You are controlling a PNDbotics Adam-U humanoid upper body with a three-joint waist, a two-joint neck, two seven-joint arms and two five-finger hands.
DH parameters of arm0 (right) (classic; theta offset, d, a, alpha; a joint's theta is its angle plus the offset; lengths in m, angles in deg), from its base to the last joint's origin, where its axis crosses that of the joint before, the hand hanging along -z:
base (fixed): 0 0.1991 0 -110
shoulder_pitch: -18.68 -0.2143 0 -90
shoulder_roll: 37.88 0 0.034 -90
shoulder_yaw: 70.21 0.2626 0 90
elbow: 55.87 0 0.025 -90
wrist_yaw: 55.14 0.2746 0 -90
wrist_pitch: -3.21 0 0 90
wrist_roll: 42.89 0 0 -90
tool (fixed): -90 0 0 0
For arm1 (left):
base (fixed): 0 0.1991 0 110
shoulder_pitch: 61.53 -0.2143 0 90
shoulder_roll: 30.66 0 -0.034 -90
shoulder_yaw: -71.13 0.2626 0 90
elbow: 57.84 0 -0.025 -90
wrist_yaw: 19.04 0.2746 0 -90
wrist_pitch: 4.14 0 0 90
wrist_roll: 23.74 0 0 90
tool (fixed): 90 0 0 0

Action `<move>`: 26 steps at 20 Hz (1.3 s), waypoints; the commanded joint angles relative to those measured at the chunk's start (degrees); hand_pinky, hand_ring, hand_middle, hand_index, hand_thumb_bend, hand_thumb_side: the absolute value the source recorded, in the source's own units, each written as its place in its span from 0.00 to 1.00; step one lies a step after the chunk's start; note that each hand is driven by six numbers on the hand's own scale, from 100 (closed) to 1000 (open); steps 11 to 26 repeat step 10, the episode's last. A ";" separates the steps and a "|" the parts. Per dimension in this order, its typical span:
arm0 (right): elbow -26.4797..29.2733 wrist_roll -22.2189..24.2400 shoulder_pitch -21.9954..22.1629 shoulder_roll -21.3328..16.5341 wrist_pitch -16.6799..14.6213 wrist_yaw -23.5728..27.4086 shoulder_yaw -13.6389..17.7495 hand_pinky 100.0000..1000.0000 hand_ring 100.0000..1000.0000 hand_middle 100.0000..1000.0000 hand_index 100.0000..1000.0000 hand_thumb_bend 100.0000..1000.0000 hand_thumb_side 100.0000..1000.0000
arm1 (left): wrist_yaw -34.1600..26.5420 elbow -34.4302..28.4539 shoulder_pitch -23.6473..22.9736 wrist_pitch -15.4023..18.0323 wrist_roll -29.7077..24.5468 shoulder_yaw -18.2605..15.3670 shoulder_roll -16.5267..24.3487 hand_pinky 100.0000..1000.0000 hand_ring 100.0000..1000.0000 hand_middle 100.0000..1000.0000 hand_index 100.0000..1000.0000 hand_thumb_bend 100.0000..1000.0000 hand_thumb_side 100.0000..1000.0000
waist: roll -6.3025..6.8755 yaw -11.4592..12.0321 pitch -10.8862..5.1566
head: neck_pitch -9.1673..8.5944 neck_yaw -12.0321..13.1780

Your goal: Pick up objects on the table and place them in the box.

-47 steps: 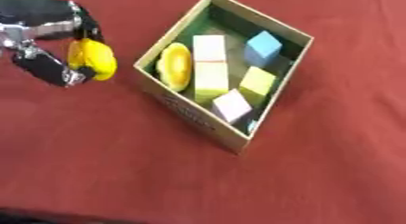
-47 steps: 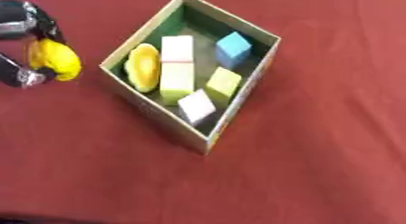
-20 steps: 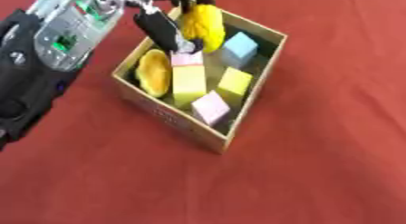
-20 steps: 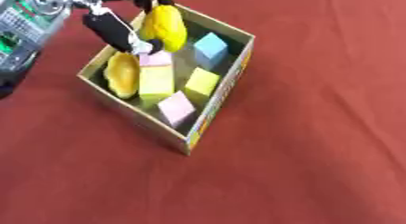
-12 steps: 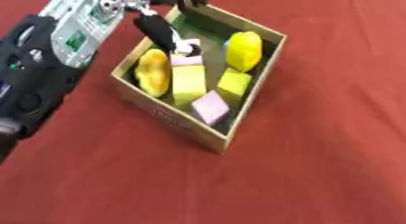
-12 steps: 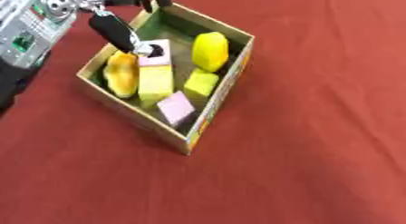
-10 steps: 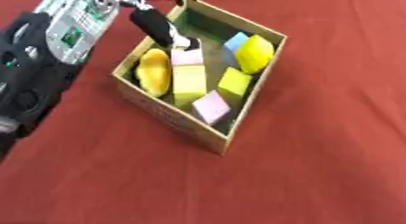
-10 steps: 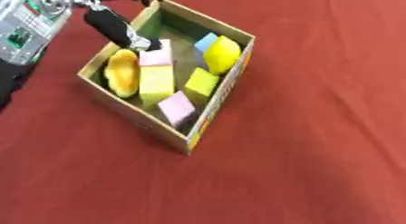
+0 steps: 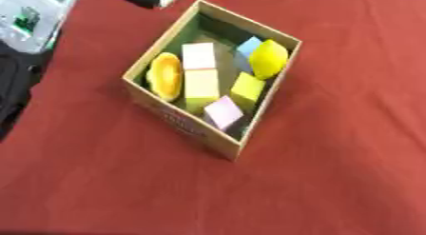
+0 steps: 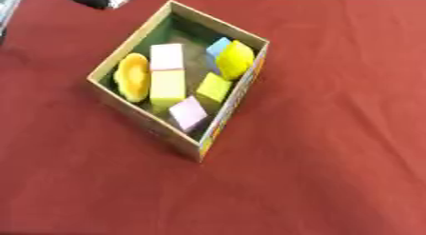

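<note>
Resting in the box [image 9: 166, 121] at frame centre, against its upper-right wall, the lemon [image 9: 268, 59] looked light, smooth and slippery; it was best held around its middle. The left robot hand was partly visible, state unknown.

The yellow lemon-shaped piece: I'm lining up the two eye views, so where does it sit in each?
Left eye view: the lemon-shaped piece lies inside the box, against its right wall, upper centre of the picture.
Right eye view: same spot in the box, slightly further left in the picture.
Shared landmark: the light blue block touching it on its left.
</note>
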 commanded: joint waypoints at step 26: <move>0.84 -2.96 1.90 0.49 -1.17 -1.33 2.65 0.80 0.81 0.60 0.78 0.00 0.56 | -10.88 -17.74 -14.85 -8.62 10.93 -18.18 4.05 0.72 0.60 0.59 0.79 0.03 0.39 | -2.44 3.66 -1.49 | -0.52 -3.59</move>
